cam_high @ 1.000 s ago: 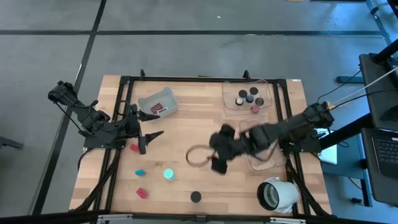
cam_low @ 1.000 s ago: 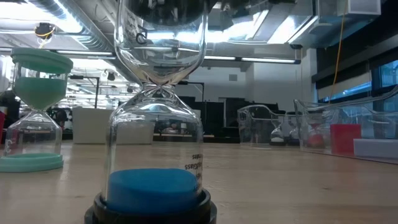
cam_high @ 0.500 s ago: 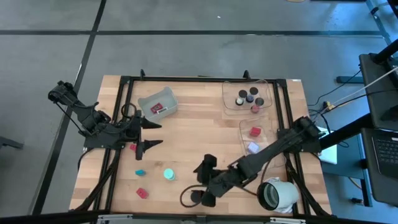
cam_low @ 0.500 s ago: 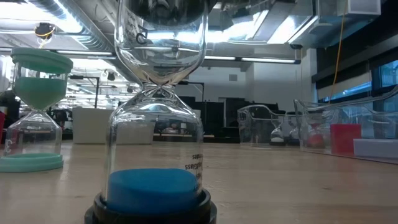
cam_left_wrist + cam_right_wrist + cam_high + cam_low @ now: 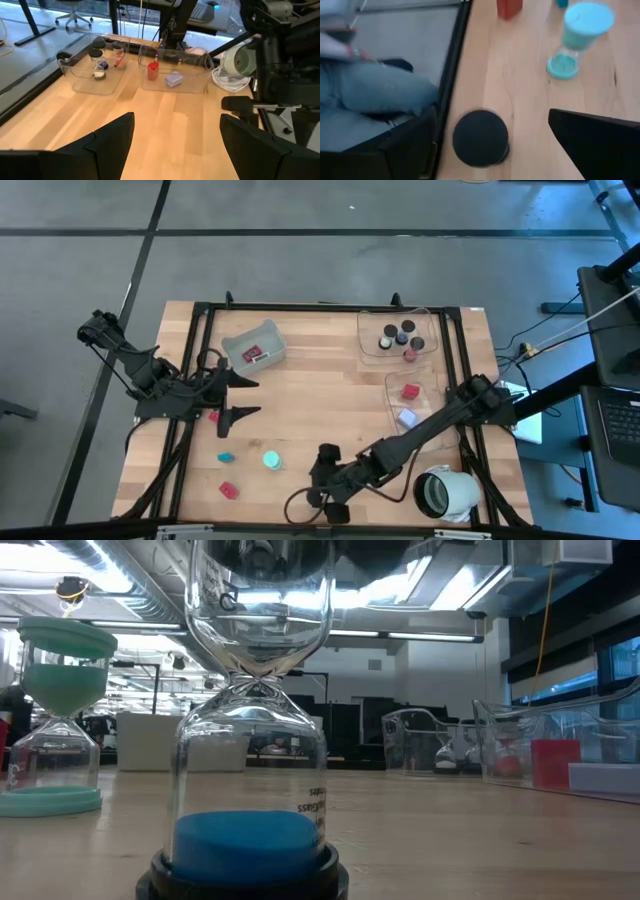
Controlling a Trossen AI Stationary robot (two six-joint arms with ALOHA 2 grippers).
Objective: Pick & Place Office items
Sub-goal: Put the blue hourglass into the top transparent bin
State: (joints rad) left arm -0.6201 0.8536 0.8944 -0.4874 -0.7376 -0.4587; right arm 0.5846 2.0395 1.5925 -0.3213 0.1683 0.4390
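Observation:
My right gripper (image 5: pixel 492 127) is open low over the near edge of the table (image 5: pixel 328 502). Its fingers stand on either side of the round black top of an hourglass (image 5: pixel 481 138) without touching it. In the low view this hourglass (image 5: pixel 250 740) stands upright on its black base, with blue sand. A teal hourglass (image 5: pixel 271 461), a teal bit (image 5: pixel 226 457) and a red block (image 5: pixel 229 490) sit on the wood to its left. My left gripper (image 5: pixel 247 395) waits open at the table's left, beside another red block (image 5: pixel 214 417).
A grey tray (image 5: pixel 253 345) holds a red piece. One clear tray (image 5: pixel 372 345) holds black caps; the other (image 5: pixel 430 405) holds a red block (image 5: pixel 410 391) and a lavender cube (image 5: pixel 407 417). A white hollow cylinder (image 5: pixel 445 492) lies at the near right corner. A person's legs (image 5: pixel 375 95) show beyond the near edge.
My right arm has swung from the middle of the table toward the near edge and come down over the black-topped hourglass, its fingers staying open.

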